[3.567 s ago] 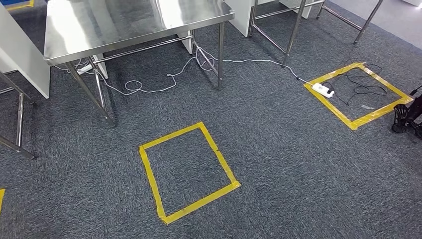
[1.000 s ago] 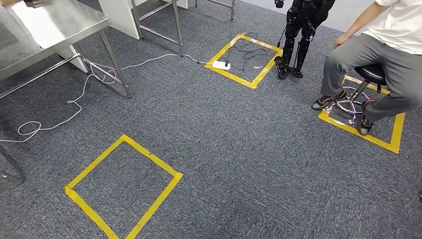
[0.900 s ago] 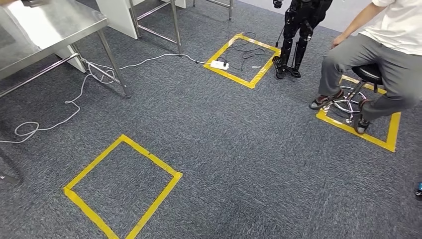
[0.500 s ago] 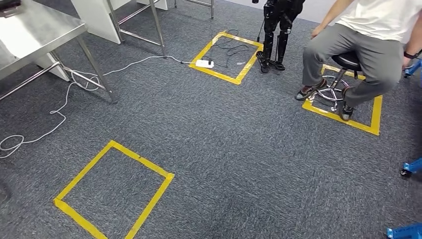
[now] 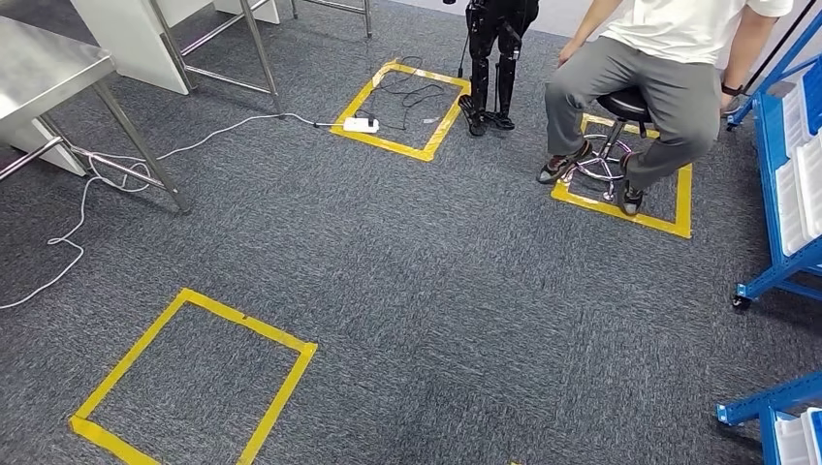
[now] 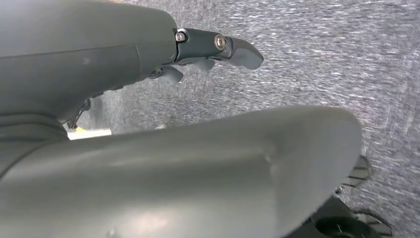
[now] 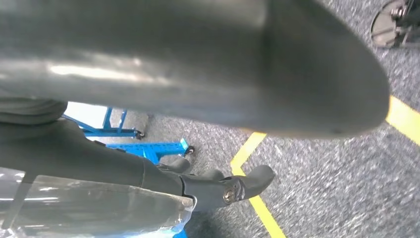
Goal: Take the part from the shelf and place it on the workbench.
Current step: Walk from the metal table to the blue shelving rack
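The steel workbench (image 5: 39, 68) stands at the far left of the head view. A blue shelf (image 5: 775, 262) with white bins (image 5: 797, 199) rises along the right edge; what the bins hold is too small to tell. My left hand (image 6: 198, 54) hangs over grey carpet with its fingers stretched out and nothing in it. My right hand (image 7: 213, 186) also hangs with its fingers apart. Glossy clear plastic covers the back of that hand, behind the fingers, and blue shelf feet (image 7: 148, 148) stand beyond.
A person (image 5: 669, 68) sits on a stool (image 5: 620, 107) inside a yellow tape square, left of the shelf. A small black robot (image 5: 490, 68) stands by another square holding a power strip (image 5: 361, 124). A cable (image 5: 78, 223) trails under the workbench. A low blue rack (image 5: 775, 417) is at the bottom right.
The camera has swung to the right: the workbench has slid to the left edge, and the seated person and the blue shelf have come into the picture.
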### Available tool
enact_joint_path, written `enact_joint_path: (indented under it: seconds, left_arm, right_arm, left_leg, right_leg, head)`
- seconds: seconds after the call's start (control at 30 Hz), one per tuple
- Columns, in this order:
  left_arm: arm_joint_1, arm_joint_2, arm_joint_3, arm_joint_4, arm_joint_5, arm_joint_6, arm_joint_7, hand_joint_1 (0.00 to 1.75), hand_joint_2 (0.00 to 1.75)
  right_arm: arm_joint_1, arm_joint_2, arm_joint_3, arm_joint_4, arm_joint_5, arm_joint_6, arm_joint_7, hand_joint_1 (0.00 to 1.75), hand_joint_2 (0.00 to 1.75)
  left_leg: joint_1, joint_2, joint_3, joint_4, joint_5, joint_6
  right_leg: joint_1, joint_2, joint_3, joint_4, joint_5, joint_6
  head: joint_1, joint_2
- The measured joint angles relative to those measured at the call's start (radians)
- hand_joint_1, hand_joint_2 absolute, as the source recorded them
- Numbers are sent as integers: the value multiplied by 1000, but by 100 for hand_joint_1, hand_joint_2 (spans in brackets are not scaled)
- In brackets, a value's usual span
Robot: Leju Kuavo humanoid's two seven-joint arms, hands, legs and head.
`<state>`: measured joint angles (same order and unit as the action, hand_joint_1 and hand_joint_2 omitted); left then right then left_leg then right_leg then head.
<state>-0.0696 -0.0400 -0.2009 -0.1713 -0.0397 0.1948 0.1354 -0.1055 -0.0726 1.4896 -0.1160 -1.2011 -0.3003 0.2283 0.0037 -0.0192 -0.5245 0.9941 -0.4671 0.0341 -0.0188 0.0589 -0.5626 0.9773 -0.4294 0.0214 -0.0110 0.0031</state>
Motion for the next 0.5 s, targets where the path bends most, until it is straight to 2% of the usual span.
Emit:
enact_joint_path:
  seconds: [0.07, 0.13, 0.17, 0.2, 0.23, 0.27, 0.3, 0.33, 0.37, 0.4, 0.43, 0.5]
  left_arm:
    - [-1, -1, 0, 0, -2, 0, 0, 0, 0]
    - [0, -1, -1, 0, -3, 0, 1, 0, 0]
    - [0, -1, -1, 0, -3, 0, 1, 0, 0]
    - [0, -2, -1, 0, -4, 0, 1, 0, 0]
    - [1, -2, -1, 0, -4, 0, 1, 0, 0]
    - [1, -3, -2, 0, -4, 0, 2, 0, 0]
    - [0, -4, -2, 0, -4, 0, 2, 0, 0]
    - [0, -5, -2, 0, -5, 0, 2, 0, 0]
    - [0, -5, -2, 0, -5, 1, 2, 0, 0]
    - [0, -5, -2, 0, -5, 2, 2, 0, 0]
    - [0, -5, -2, 0, -6, 2, 2, 0, 0]
    - [0, -5, -3, 0, -8, 3, 2, 0, 0]
  right_arm:
    - [0, -1, 0, 0, 0, 0, 0, 0, 0]
    - [-1, -2, 0, 0, 0, 0, 0, 0, 0]
    - [-1, -2, 0, 0, 0, 0, 0, 0, 0]
    - [-1, -2, 0, 0, 0, 0, 0, 0, 0]
    - [0, -3, 0, 0, 0, 0, 0, 0, 0]
    - [1, -4, 0, 0, 0, 0, 0, 0, 0]
    - [1, -5, 0, 0, 0, 0, 0, 0, 0]
    - [0, -6, 0, 0, 0, 0, 0, 0, 0]
    - [-1, -7, 0, 0, 1, 0, 0, 0, 0]
    - [-2, -7, 0, 0, 2, 0, 0, 0, 0]
    - [-3, -7, 0, 0, 2, 0, 0, 0, 0]
    - [-1, -6, 1, 0, 3, 0, 0, 0, 0]
  left_leg:
    - [2, 13, 2, -19, 16, 17]
    - [0, 27, -4, -25, 24, 27]
    - [-2, 35, -8, -25, 26, 28]
    - [-4, 43, -11, -25, 27, 28]
    - [-5, 50, -14, -25, 28, 27]
    - [-5, 56, -15, -24, 30, 26]
    - [-6, 62, -15, -23, 30, 24]
    - [-8, 68, -15, -21, 29, 20]
    - [-11, 74, -15, -18, 26, 14]
    - [-15, 80, -15, -15, 24, 9]
    - [-17, 86, -14, -13, 22, 3]
    - [-13, 94, -13, -9, 18, -7]
  right_leg:
    - [3, -21, -28, 44, -25, -3]
    - [2, -41, -92, 171, -85, -14]
    - [0, -44, -125, 241, -113, -14]
    - [-1, -45, -146, 288, -128, -10]
    - [-2, -47, -145, 298, -128, -2]
    - [-2, -51, -119, 259, -112, 7]
    - [-3, -62, -74, 185, -89, 16]
    - [-3, -81, -27, 103, -67, 20]
    - [-2, -95, 10, 38, -49, 19]
    - [-1, -106, 31, -1, -39, 14]
    - [1, -107, 34, -14, -36, 8]
    - [-2, -91, 32, -15, -30, -4]
  head:
    - [2, 0]
    - [4, 0]
    - [4, 0]
    - [4, 0]
    - [4, 0]
    - [4, 0]
    - [4, 0]
    - [5, 0]
    - [5, 0]
    - [4, 0]
    - [3, 0]
    - [2, 0]
